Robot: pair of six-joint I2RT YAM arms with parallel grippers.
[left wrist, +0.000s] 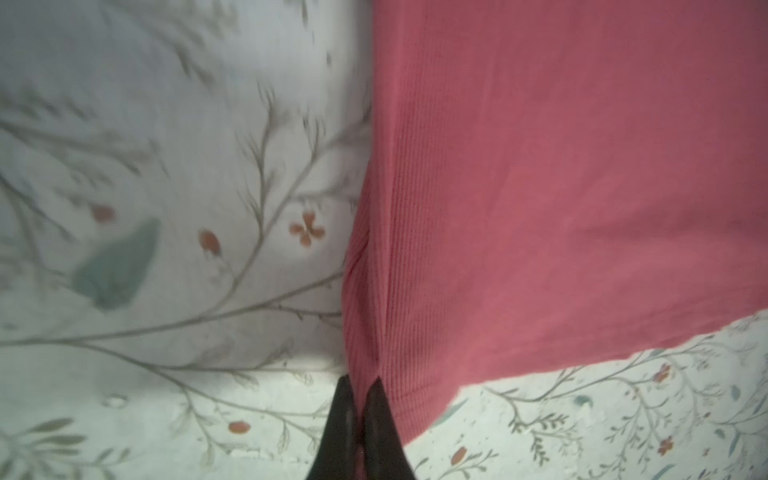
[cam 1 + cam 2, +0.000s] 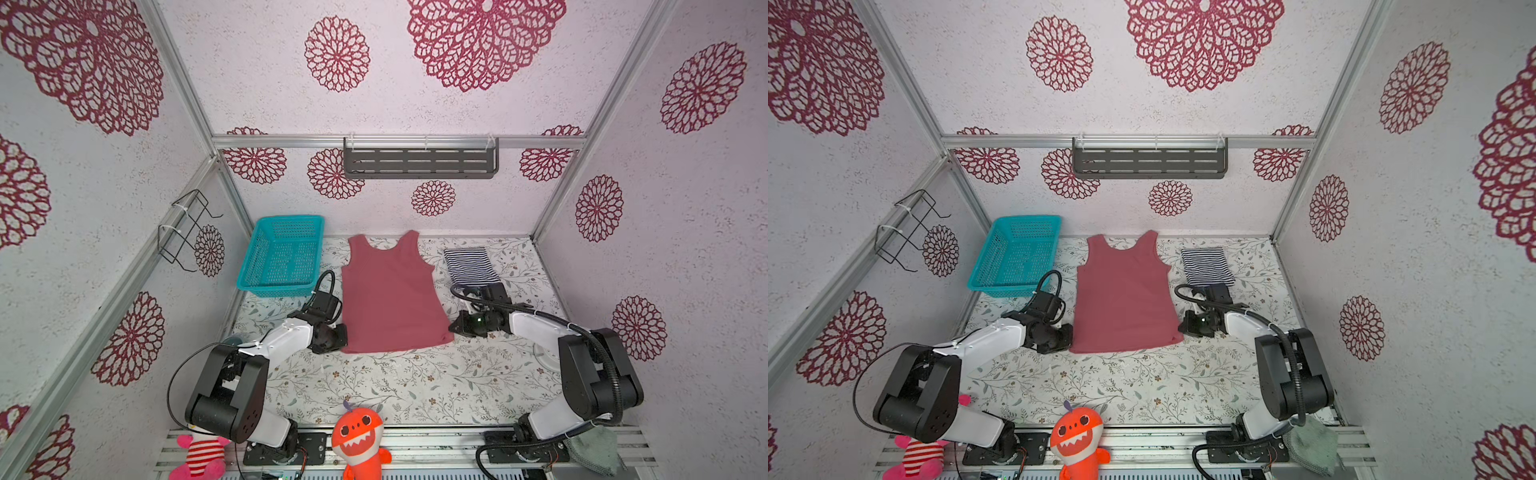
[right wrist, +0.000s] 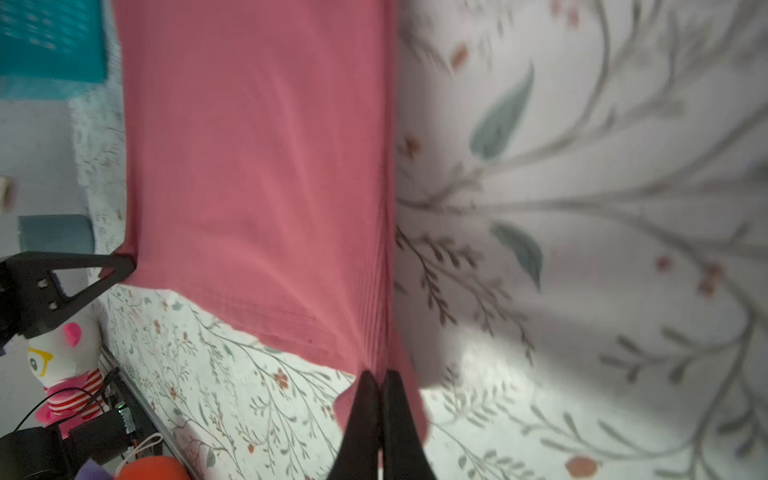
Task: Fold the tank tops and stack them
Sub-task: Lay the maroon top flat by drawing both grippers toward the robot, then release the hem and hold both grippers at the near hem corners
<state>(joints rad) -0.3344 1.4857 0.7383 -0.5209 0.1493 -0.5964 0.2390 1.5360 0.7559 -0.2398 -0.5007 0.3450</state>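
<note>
The plain dusty rose-red tank top (image 2: 390, 299) lies flat at the centre of the floral-print counter (image 2: 415, 386), straps toward the back wall. The left claw (image 1: 360, 380) is clenched on its near left hem corner, the right claw (image 3: 379, 374) on its near right hem corner. The folded navy-and-white striped tank top (image 2: 469, 266) rests just beside it, on the right

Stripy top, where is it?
In both top views the striped tank top lies folded at the back right of the table, just right of the red tank top.
</note>
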